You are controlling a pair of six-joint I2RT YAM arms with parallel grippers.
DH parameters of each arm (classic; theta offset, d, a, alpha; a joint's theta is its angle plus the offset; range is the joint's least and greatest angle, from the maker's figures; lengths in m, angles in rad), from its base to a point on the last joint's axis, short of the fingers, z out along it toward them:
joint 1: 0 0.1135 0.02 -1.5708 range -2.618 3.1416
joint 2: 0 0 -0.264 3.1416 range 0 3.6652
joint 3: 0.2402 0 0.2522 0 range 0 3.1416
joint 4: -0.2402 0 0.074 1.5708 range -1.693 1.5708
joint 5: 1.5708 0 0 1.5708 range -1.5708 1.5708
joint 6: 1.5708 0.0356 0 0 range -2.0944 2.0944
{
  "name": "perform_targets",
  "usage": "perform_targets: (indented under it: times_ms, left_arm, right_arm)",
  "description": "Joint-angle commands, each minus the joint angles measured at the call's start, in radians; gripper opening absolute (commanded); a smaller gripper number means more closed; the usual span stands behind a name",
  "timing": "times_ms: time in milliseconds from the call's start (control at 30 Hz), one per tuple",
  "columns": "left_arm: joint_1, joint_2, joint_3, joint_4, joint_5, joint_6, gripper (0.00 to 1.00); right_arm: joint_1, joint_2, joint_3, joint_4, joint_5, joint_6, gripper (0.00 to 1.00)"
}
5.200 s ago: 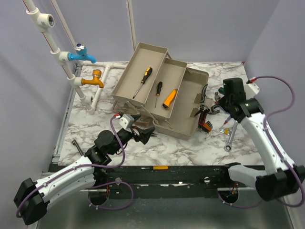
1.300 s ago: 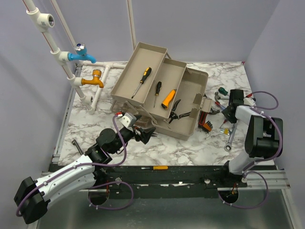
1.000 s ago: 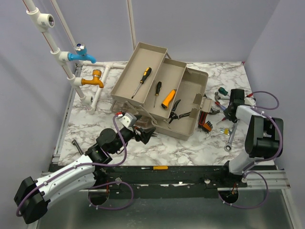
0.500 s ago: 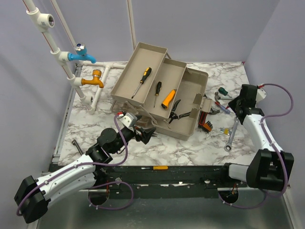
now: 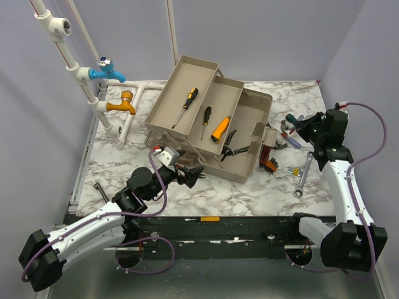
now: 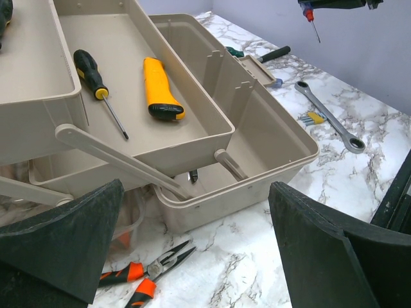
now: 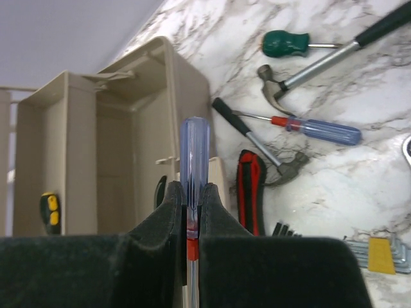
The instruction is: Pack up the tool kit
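Right wrist view: screwdriver, judged light, stiff and slick, is clenched at its collar by right pincer; left pincer is released.

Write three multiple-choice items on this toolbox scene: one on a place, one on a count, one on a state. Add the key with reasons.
1. Where does the yellow tool with a black end lie?
A. On the marble table
B. In the middle beige fold-out tray
C. In a gripper

2. How many screwdrivers lie in the fold-out trays?
A. One
B. Two
C. Four

3. What state is the right gripper in?
A. Open and empty
B. Shut on a wrench
C. Shut on a clear blue-handled screwdriver

Key:
1 B: it lies beside the black-handled screwdriver in that tray.
2 B: that one, plus the yellow-and-black-handled screwdriver in the far tray.
3 C: the handle stands pinched in its grip.
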Motion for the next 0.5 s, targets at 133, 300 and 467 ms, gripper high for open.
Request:
perform_targets:
  times_ms: [133, 300, 467]
  left_arm:
    - [-0.006, -0.013, 0.003, 0.034, 0.023, 0.001, 0.99]
    - [-0.006, -0.011, 0.004, 0.035, 0.023, 0.001, 0.99]
    - [-0.006, -0.015, 0.003, 0.034, 0.022, 0.004, 0.99]
  right_arm:
    - [-0.002, -0.048, 0.045, 0.099, -0.223, -0.021, 0.01]
    - [0.001, -0.04, 0.075, 0.109, -0.285, -0.02, 0.01]
    - [0.029, -0.018, 0.109, 0.112, -0.302, -0.016, 0.01]
